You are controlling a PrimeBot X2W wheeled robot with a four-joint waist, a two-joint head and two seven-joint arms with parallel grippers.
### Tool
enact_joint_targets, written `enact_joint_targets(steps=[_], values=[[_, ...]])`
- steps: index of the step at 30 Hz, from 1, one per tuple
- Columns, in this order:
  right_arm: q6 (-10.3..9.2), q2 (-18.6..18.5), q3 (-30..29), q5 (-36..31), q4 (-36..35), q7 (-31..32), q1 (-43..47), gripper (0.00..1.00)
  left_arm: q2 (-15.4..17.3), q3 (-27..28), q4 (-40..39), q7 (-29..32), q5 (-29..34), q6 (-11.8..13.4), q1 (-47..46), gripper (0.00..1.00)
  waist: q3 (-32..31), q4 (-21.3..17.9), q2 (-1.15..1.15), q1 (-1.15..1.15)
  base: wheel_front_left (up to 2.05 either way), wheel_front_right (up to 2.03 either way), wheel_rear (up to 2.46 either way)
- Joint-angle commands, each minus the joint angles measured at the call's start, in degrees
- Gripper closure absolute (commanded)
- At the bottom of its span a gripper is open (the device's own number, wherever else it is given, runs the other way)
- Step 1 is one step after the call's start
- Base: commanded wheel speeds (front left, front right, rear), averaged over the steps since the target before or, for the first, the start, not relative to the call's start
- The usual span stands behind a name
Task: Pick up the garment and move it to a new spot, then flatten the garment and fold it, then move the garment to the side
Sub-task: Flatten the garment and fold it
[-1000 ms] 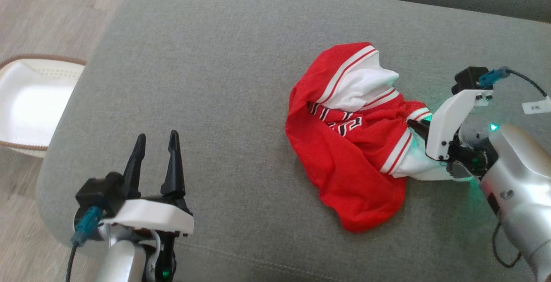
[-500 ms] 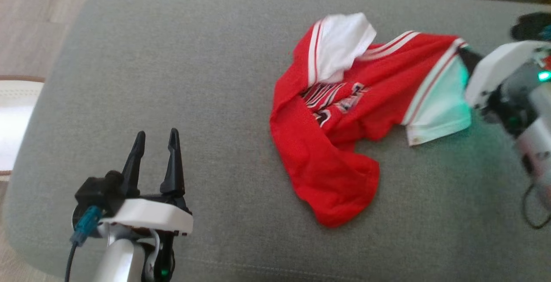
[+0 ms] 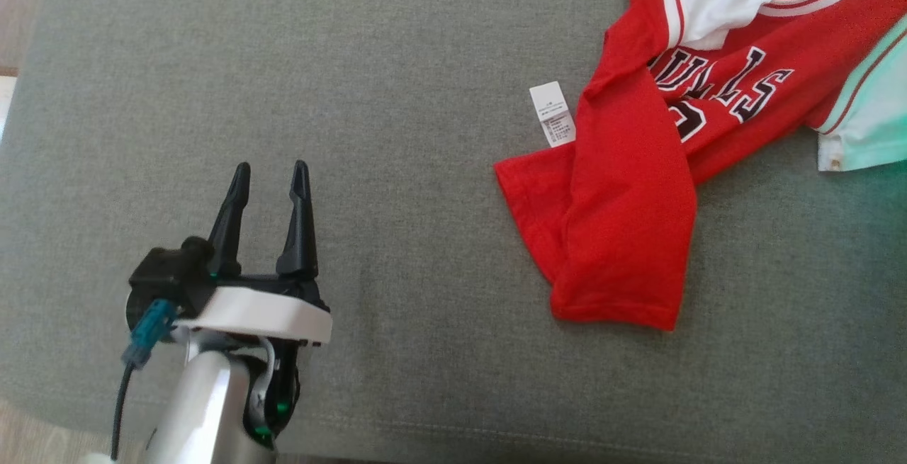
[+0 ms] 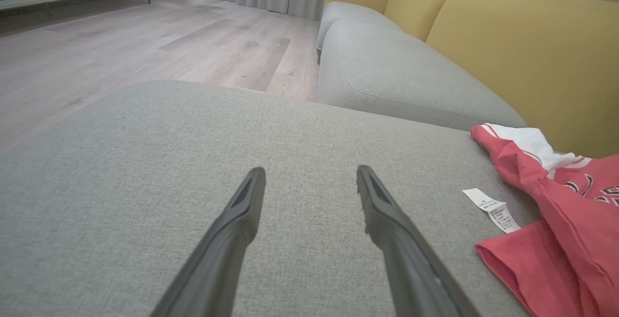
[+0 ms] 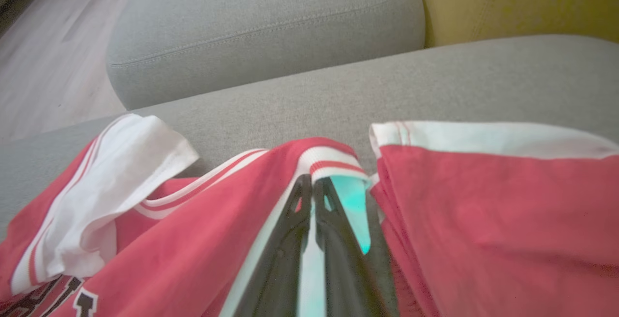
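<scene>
Relocation step, prob. — R fingers [image 5: 304, 191] clamped on jersey [image 3: 623, 237] trim, L fingers [image 3: 301, 188] spread, empty — next: set-down, then flatten.

Wide bare grey cushion [image 3: 397, 95] ahead of the left gripper [image 3: 271, 164]; the red garment [image 3: 623, 237] sprawls far right, yellow backrest [image 4: 522, 51] beyond.

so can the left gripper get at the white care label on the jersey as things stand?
Probably yes. The left gripper is open over bare grey cushion, with nothing between it and the care label, which lies flat beside the jersey edge.
</scene>
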Motion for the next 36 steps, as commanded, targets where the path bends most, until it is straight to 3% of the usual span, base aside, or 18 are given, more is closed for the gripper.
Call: enact_joint_targets(steps=[1, 11, 16, 21, 25, 30, 36], values=[[-0.04, -0.1, 0.3, 0.2, -0.8, -0.8, -0.5, 0.0, 0.3, 1.7, -1.8, -0.7, 0.7, 0.4, -1.9, 0.0, 0.4, -0.1, 0.0, -0.02, 0.0, 0.0, 0.0], [-0.04, 5.7, 3.0, -2.9, -3.2, -14.3, 1.8, 0.0, 0.2, 2.9, 0.4, -0.7, 0.4, -0.2, -1.0, 0.0, -7.3, -3.8, 0.0, -0.02, 0.0, 0.0, 0.0], [-0.04, 8.7, 4.2, -4.1, -8.2, -21.5, 5.6, 0.0, 0.2, 4.5, 0.7, -0.7, 0.4, -0.5, 0.7, 0.0, -12.2, -6.3, 0.0, -0.02, 0.0, 0.0, 0.0], [-0.04, 10.6, 3.6, -5.0, -15.5, -24.5, 12.0, 0.0, 0.6, 6.4, 0.5, -0.7, 0.1, -0.7, 2.6, 0.0, -15.6, -8.9, 0.0, -0.02, 0.0, 0.0, 0.0], [-0.04, 11.5, -1.0, -8.1, -24.1, -24.9, 19.8, 0.0, 0.7, 7.3, 0.1, -0.7, 0.1, -0.7, 4.4, 0.0, -17.6, -10.8, 0.0, -0.02, 0.0, 0.0, 0.0], [-0.04, 15.2, -7.6, -15.0, -38.3, -24.9, 34.3, 0.0, 0.6, 8.1, 0.2, -0.7, -0.5, -1.0, 6.5, 0.0, -19.7, -12.8, 0.0, -0.02, 0.0, 0.0, 0.0], [-0.04, 18.7, -13.5, -22.9, -45.7, -24.9, 45.7, 0.0, 0.4, 8.1, -0.1, -0.7, -0.9, -1.0, 7.7, 0.0, -20.6, -13.2, 0.0, -0.02, 0.0, 0.0, 0.0]])
